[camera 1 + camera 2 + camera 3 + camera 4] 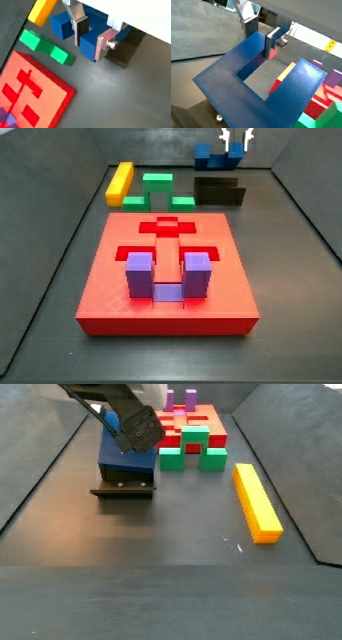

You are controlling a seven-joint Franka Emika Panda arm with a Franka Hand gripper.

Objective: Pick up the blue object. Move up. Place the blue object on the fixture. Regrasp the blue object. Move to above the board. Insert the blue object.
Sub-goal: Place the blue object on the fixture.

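In both wrist views my gripper (90,42) (261,42) is shut on one prong of the blue object (62,25) (231,75), a silver finger against each side of that prong. A side view shows the blue object (123,454) held in the air above the black fixture (123,485), with the gripper (131,428) reaching down onto it from above. From the opposite side, gripper (235,142), blue object (210,155) and fixture (221,191) stand at the far end of the floor. The red board (107,278) (40,82) lies apart from them.
A lilac-purple U-block (167,276) sits in a recess of the board. A green block (167,186) (45,46) and a long yellow bar (120,183) (257,504) lie on the floor in a row with the fixture. Dark walls enclose the floor.
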